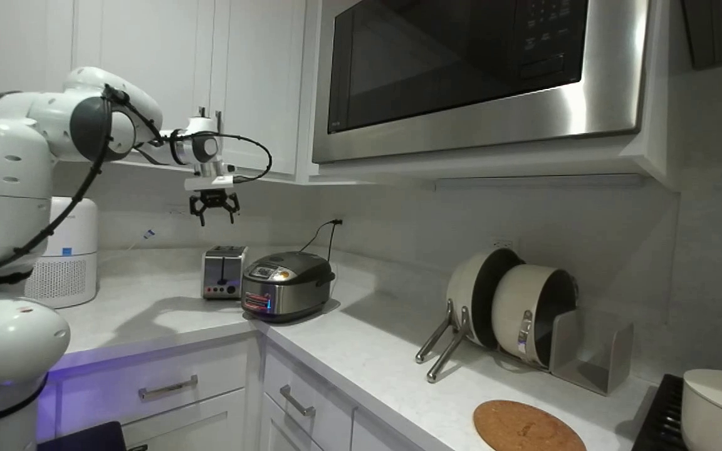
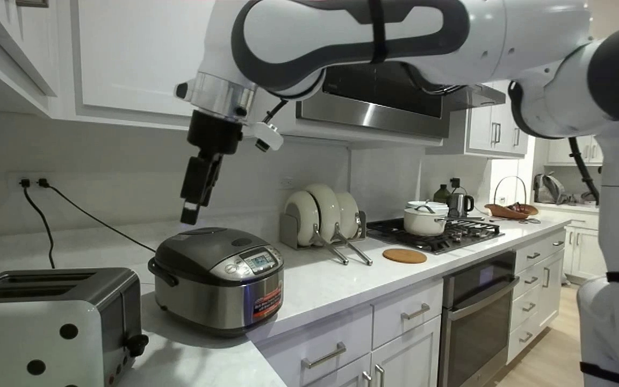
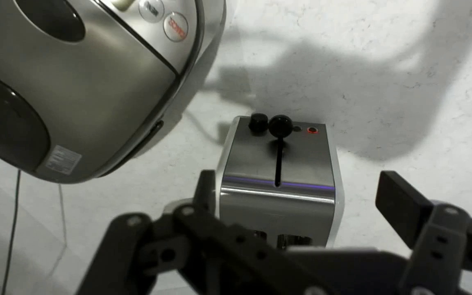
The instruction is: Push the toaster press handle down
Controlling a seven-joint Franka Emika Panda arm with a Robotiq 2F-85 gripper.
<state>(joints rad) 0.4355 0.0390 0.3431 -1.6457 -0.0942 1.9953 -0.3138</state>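
The toaster is a small silver-grey box on the counter; it also shows in an exterior view with dotted white sides, and in the wrist view. Its press handle, a black knob, appears near the lower end of a vertical slot, beside a small dial. A button ring glows red. My gripper hangs well above the toaster, pointing down. In the wrist view my gripper has its fingers wide apart with nothing between them, touching nothing. It also shows in an exterior view.
A round steel cooker stands close beside the toaster; it also shows in the wrist view. Upper cabinets and a microwave overhang the counter. Black cords run from the wall outlet. A white appliance stands near the arm.
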